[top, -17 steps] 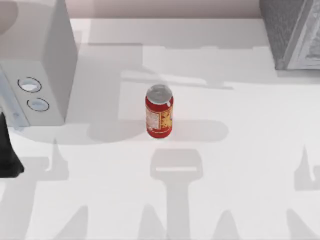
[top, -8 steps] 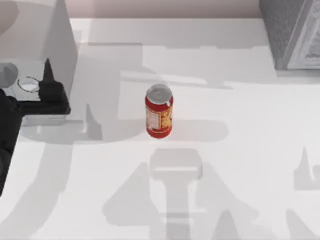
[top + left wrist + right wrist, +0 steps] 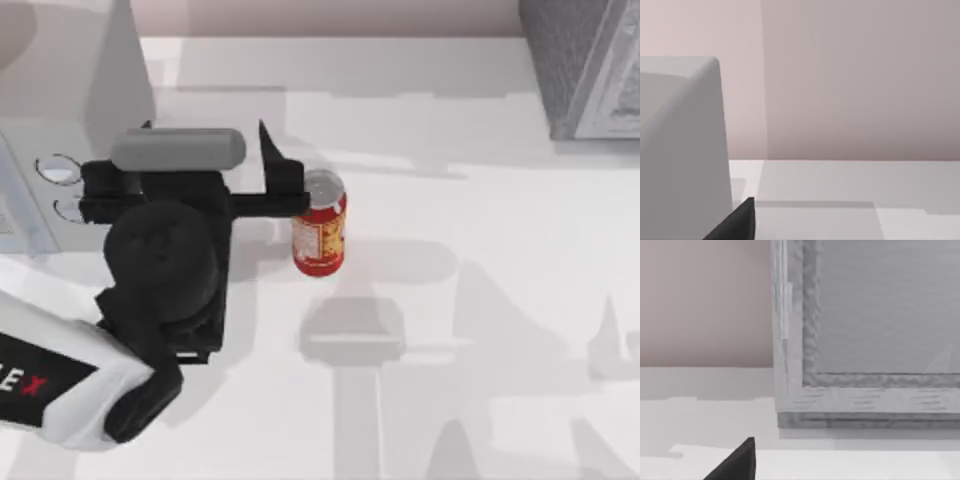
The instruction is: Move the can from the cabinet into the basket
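While the left tool (image 3: pixel 275 165) sits low over the counter (image 3: pixel 500 300) at middle-left, its two dark fingers (image 3: pixel 285 200) point toward the top view's far edge, side by side at the ends of a crosswise bar, the right end reaching the can (image 3: pixel 319 235). Fingers apart, nothing clamped yet. The can stands upright, long axis vertical, silver top up, just to the right of the tool; the right finger's base overlaps the can's top rim in the top view, but I can't tell whether it touches. So the can lies outside the spread fingers, to the right of the right one. The left arm is clearly the nearer one. My guess at the next move: draw back toward the near edge and move right, to come in front of the can.

Farther out, the pale box with two dials (image 3: pixel 70 130) stands behind the left arm at the left edge. The cabinet (image 3: pixel 575 70) is well apart at the far right corner, front panel (image 3: pixel 885 310) facing the right wrist camera. The can is out on the open counter, not in the cabinet.
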Robot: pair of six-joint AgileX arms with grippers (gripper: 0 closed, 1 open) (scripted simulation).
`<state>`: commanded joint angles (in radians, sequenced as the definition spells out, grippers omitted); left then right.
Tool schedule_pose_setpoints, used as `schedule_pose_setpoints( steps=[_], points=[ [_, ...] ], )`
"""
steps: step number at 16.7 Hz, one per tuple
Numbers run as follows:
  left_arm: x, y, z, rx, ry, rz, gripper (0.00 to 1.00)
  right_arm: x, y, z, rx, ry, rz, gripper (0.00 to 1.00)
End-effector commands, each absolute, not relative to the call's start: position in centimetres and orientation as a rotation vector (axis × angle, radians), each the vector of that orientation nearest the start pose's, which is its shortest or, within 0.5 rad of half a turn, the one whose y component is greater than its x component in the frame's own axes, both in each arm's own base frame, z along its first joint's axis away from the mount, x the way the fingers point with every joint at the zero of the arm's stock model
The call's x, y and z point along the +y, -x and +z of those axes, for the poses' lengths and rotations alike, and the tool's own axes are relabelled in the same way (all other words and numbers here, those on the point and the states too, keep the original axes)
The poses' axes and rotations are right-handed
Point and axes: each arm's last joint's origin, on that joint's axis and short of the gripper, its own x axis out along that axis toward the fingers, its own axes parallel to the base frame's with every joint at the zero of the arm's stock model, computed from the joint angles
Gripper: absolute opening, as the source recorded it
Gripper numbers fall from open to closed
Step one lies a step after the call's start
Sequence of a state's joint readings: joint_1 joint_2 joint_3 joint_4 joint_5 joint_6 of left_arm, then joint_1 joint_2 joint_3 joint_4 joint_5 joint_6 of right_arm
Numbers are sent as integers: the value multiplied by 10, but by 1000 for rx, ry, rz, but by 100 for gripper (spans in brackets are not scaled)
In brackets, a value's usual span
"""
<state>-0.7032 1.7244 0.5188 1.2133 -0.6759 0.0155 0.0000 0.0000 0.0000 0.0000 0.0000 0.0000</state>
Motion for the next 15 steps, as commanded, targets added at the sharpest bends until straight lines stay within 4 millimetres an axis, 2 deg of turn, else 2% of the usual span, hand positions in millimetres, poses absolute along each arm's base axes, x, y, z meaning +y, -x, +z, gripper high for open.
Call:
schedule_pose_setpoints(
  steps=[4,7,11,15],
  points=[
    [-227,-239,100,3,-1,-9,100,-1,-106,160,0,0,0,100],
    [-251,-227,63,2,-2,-10,100,-1,-106,160,0,0,0,100],
    [-266,-211,26,1,-4,-10,100,-1,-106,160,0,0,0,100],
    [-270,-206,16,0,-3,-11,100,-1,-106,160,0,0,0,100]
  ],
)
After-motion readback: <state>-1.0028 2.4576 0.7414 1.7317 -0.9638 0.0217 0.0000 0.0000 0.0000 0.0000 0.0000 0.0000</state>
